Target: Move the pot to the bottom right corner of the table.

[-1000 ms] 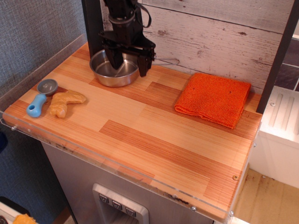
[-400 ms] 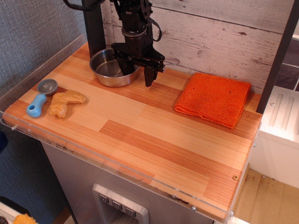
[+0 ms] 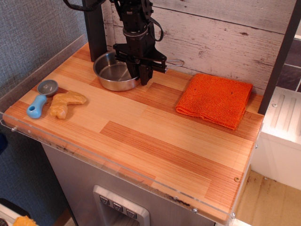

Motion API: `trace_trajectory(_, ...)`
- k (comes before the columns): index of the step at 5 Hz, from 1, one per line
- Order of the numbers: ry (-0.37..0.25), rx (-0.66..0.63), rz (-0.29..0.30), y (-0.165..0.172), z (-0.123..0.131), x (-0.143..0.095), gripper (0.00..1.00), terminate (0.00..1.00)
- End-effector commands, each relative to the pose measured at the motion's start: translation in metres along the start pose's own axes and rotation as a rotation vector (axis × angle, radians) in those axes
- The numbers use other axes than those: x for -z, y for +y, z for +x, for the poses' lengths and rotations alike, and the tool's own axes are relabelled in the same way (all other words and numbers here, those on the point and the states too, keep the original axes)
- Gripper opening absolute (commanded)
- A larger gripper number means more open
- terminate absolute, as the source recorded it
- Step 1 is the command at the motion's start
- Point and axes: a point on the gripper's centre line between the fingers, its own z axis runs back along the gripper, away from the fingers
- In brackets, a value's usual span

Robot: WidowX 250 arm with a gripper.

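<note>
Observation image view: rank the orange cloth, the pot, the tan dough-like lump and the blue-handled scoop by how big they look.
1. orange cloth
2. pot, partly hidden behind the gripper
3 and 4. tan lump and blue-handled scoop: too alike to rank.

I see the counter [image 3: 155,136], a striped top of light and reddish wood planks with a clear plastic rim along its front and right edges, set on a grey metal base. Four things lie on it. The pot [image 3: 115,71] sits at the back left, near the wall, its thin wire handle reaching right. On the left edge lies a scoop [image 3: 41,98] with a grey bowl and blue handle, and just beside it, touching, a tan lump [image 3: 66,103]. At the back right lies a folded orange cloth [image 3: 215,99], well apart from the pot.
</note>
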Motion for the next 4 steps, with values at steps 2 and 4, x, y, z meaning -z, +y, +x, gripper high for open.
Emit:
trace_trajectory(2,-0.206,0.088,-0.024,-0.007,-0.014,-0.102,0.0,0.0)
trace_trajectory(4,-0.159,0.227,-0.091,-0.075,-0.061,-0.11,0.0,0.0)
